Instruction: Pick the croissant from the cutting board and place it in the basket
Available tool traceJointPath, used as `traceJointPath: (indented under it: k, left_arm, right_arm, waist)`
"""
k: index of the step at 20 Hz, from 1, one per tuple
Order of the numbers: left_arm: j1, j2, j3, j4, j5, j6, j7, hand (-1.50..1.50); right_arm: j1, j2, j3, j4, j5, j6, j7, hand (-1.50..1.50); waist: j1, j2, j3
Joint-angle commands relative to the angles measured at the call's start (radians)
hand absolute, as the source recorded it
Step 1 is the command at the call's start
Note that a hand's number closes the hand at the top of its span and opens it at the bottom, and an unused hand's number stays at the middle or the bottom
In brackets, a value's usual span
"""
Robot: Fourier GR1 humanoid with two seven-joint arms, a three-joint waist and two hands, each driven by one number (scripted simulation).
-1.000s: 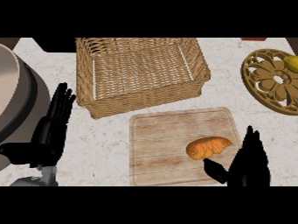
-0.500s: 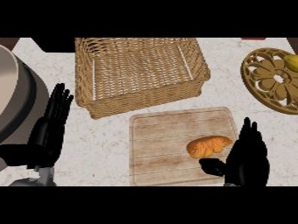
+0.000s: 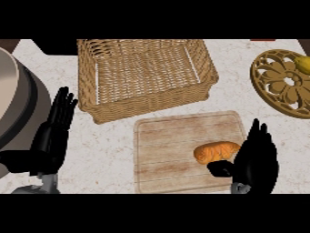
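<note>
Head view: croissant (image 3: 217, 152) on cutting board (image 3: 177, 136), long axis left-right, touching my right robot hand (image 3: 257, 159), fingers straight, grasping nothing. Left robot hand (image 3: 50, 136) resting, unclenched. Basket (image 3: 144, 75) beyond board.

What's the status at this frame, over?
Right hand open beside croissant, thumb near it. Left hand open, resting at left. Croissant on board. Basket unobstructed.

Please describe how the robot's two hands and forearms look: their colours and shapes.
Both hands are black, with long slim fingers and a thick thumb. The left hand joins a grey forearm at the lower edge. Below the right hand, a little grey forearm shows. No cables or markings are visible.
</note>
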Motion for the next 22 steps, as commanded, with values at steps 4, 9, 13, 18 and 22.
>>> traceJointPath:
  k: [4, 9, 13, 18, 22]
  left_arm:
    - [-0.010, -0.006, -0.004, -0.007, -0.005, 0.000, 0.022, 0.00]
    - [-0.031, 0.004, 0.016, 0.014, -0.005, -0.010, 0.012, 0.00]
    - [-0.008, -0.015, 0.011, 0.001, -0.007, 0.000, -0.001, 0.00]
    - [-0.025, -0.006, 0.022, -0.001, 0.007, -0.020, 0.018, 0.00]
    - [-0.052, -0.014, 0.024, 0.027, -0.011, -0.007, 0.024, 0.00]
  right_arm:
    - [-0.037, 0.007, 0.008, 0.074, -0.027, -0.042, 0.241, -1.50]
    - [-0.082, 0.007, -0.021, 0.124, -0.076, -0.021, 0.241, -1.50]
    - [-0.047, 0.007, -0.002, 0.128, -0.087, -0.070, 0.241, -1.50]
    - [-0.075, 0.007, 0.009, 0.137, -0.108, -0.064, 0.241, -1.50]
    - [-0.074, 0.007, 0.012, 0.171, -0.104, -0.095, 0.241, -1.50]
  waist:
    - [0.000, 0.001, 0.001]
    - [0.002, 0.003, 0.001]
    - [0.002, 0.000, 0.001]
    - [-0.001, -0.001, 0.001]
    - [-0.008, 0.000, 0.001]
